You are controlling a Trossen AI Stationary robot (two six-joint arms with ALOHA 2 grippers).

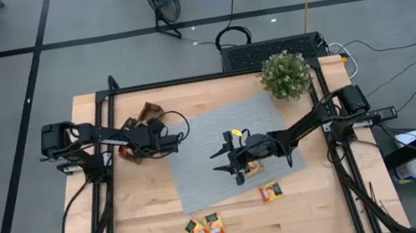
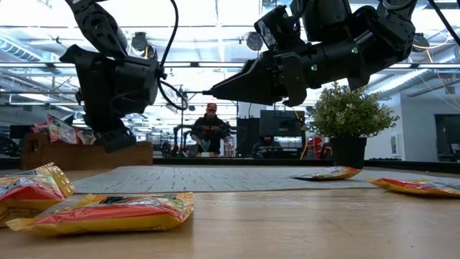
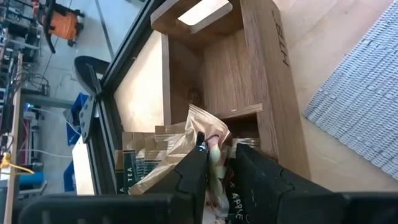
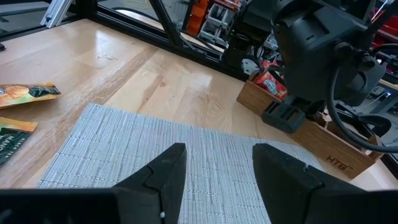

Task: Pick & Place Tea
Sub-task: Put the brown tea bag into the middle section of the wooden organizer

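My left gripper (image 3: 220,157) hangs over the brown wooden tray (image 3: 261,68) at the table's left, slanting down into a compartment. A crumpled tea sachet (image 3: 210,132) stands in the narrow gap between its fingers, above other sachets (image 3: 140,163) in the tray. My right gripper (image 4: 214,180) hovers open above the grey mat (image 1: 218,127), nothing between its fingers. A loose sachet (image 1: 253,168) lies on the mat under that arm. Others lie on the wood near the front edge (image 1: 271,191) (image 1: 205,228). My left gripper has the sachet's upper part (image 3: 216,152) standing between its two fingers, which come from above, slanting down. A little gap shows beside the sachet, and I cannot tell whether the fingers touch it. The sachet's lower end is hidden among the sachets in the tray.
A potted plant (image 1: 284,74) stands at the far right corner of the mat. The black frame rails (image 1: 111,192) run along both table sides. Bare wood lies in front of the mat. A person (image 2: 210,133) sits in the room beyond the table.
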